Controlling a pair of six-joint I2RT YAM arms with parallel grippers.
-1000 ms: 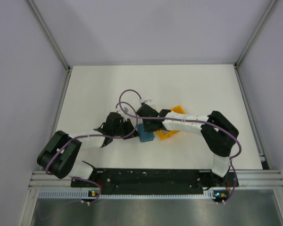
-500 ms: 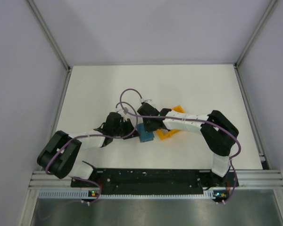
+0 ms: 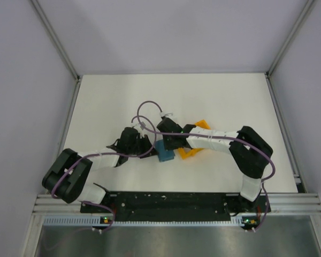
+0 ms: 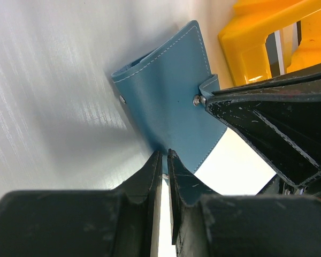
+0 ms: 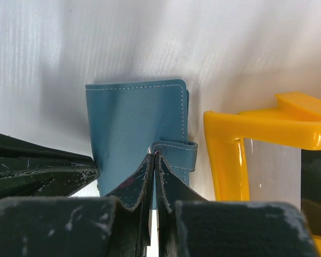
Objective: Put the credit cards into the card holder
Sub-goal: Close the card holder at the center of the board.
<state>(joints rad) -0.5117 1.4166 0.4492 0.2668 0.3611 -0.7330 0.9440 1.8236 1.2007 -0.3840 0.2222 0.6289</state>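
Right gripper (image 5: pixel 154 160), jaws shut, tips at the strap (image 5: pixel 176 152) of the flat teal-blue leather card holder (image 5: pixel 134 123); left gripper (image 4: pixel 164 158) narrowly pinches its corner.

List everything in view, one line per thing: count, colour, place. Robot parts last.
teal-blue stitched leather folding wallet: one, teal-blue, folded, mid-table between both end effectors
orange-yellow open-frame plastic rack: one, orange-yellow, just right of the wallet
credit cards: at least one, white with a black stripe, in the rack
white table: one, white, beneath everything
purple cables: two, purple, along the arms
arms: two, white and black, reaching in from the near edge
left end effector: one, black, shut on the wallet's edge
right end effector: one, black, shut, tips at the wallet's strap tab
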